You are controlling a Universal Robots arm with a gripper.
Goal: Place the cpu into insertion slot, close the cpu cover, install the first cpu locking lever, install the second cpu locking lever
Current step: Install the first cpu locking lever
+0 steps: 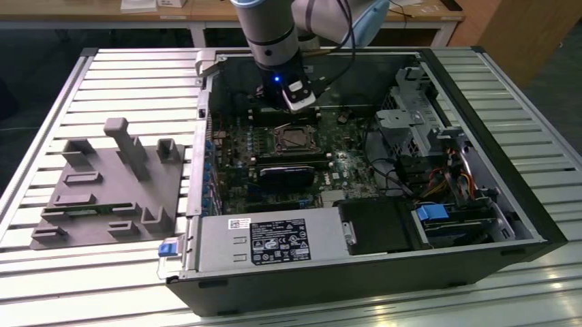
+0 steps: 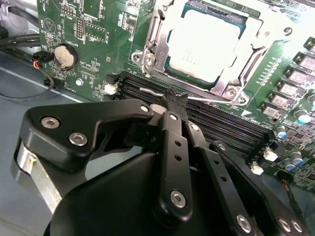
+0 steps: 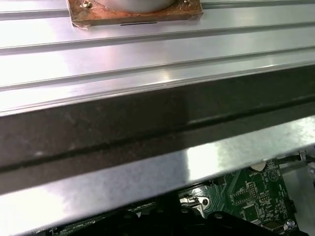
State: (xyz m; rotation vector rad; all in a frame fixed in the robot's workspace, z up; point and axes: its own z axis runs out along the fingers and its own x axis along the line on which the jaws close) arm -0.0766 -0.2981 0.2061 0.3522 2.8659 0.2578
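The cpu is already seated in the insertion slot, which lies near the middle of the motherboard, toward the edge of the computer case over which the arm reaches in. In the second wrist view the cpu cover lies flat over the chip, and the silvery top shows through its window.

The relation that matters now is between the gripper and a thin locking lever. This bright rod runs along the edge of the slot that faces the gripper, and its long axis is parallel to the black memory slots just beside it. The fingers come to it almost at a right angle, so they cross the rod and do not lie along it. The tips are above the memory slots, just beside the slot's edge, and the cpu lies straight ahead of them, beyond the rod.

The fingers are drawn together, and I see no gap between the tips. The rod passes exactly where the tips are; it is not pinched, and whether it is touched, I cannot tell. I judge that the work stands at one of the lever steps, with the chip and the cover done.
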